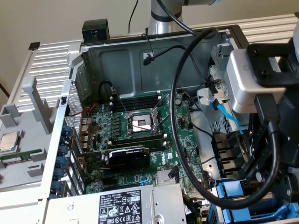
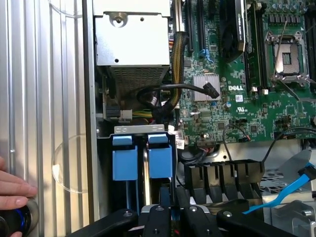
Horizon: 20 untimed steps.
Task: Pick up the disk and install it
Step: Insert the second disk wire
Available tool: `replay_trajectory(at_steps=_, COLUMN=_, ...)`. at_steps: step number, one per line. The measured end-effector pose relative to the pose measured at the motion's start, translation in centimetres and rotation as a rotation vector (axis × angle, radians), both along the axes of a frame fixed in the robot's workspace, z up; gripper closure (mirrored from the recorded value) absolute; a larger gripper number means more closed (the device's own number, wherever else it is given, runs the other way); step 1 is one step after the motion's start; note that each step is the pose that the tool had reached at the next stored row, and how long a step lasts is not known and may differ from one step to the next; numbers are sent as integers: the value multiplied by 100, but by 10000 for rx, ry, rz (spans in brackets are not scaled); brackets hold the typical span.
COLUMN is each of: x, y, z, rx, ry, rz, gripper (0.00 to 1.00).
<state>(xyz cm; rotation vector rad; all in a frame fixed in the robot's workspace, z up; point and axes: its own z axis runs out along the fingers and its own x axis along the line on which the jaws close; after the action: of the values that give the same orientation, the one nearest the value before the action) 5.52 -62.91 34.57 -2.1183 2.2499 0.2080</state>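
**Gripper down at the drive bay, blue carriers right in front of it**

So the gripper sits low over the corner of the open PC case, black fingers pinched nearly closed. Can't honestly tell if they've got hold of anything; a sliver of blue shows between them in the wrist view, that's all.

The disk: what shows is bright blue plastic carrier frame, two upright blue tabs side by side under a silver metal bracket, slotted in the bay just in front of the fingers. The metal body and label are hidden down in the bay.

The exterior view gives the whole picture: motherboard with open CPU socket, black graphics card, grey power supply with its label, plus a loose CPU chip out on the exterior view's left. The wrist view adds a person's hand resting on a round knob beside the case, and a light-blue SATA cable.

Everything sits on a ribbed silver metal surface, beige wall behind.
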Motion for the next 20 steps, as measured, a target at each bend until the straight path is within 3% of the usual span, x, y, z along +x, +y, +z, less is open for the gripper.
replay_trajectory(at_steps=20, x=-1, y=0, z=-16, rx=0, ry=-2, rz=57, gripper=84)
